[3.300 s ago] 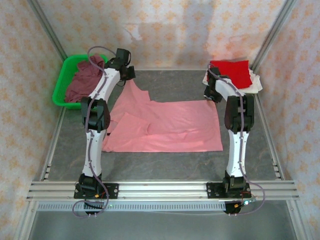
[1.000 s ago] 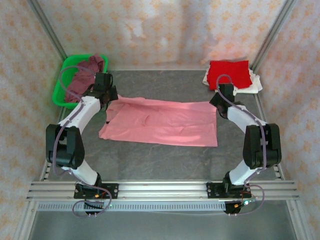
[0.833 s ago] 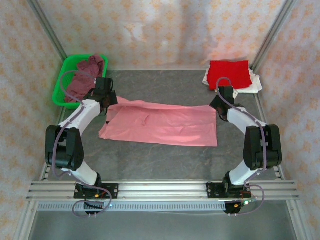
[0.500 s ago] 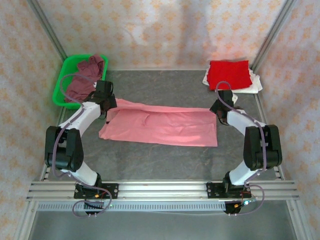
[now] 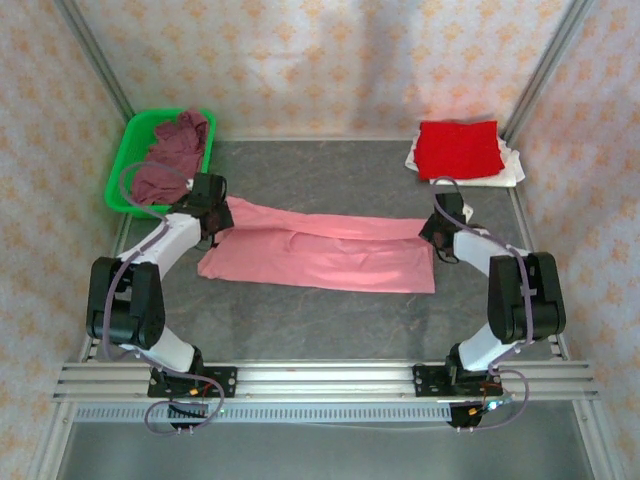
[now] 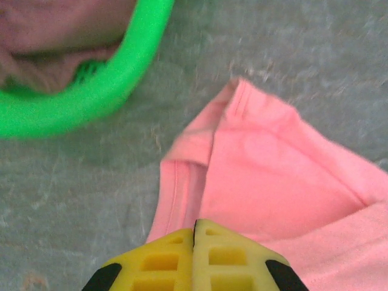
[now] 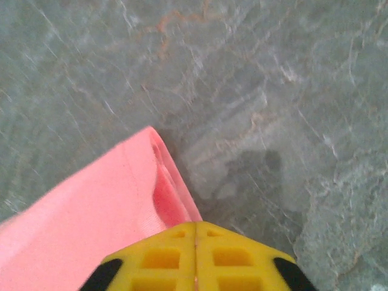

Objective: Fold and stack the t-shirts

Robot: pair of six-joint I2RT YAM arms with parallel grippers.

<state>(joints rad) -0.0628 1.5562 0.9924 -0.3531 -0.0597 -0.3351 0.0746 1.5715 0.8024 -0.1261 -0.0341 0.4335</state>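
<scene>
Both arms have dragged the light pink t-shirt's far edge nearer across the desk, mid-fold, left claw and right claw pinched shut on its corners; next, letting go cleanly.

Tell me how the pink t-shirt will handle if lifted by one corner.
Likely floppy: the pink t-shirt lies flat with soft folds and creases. Probably light, since its edge looks thin. Pushed, it would likely bunch up.
</scene>
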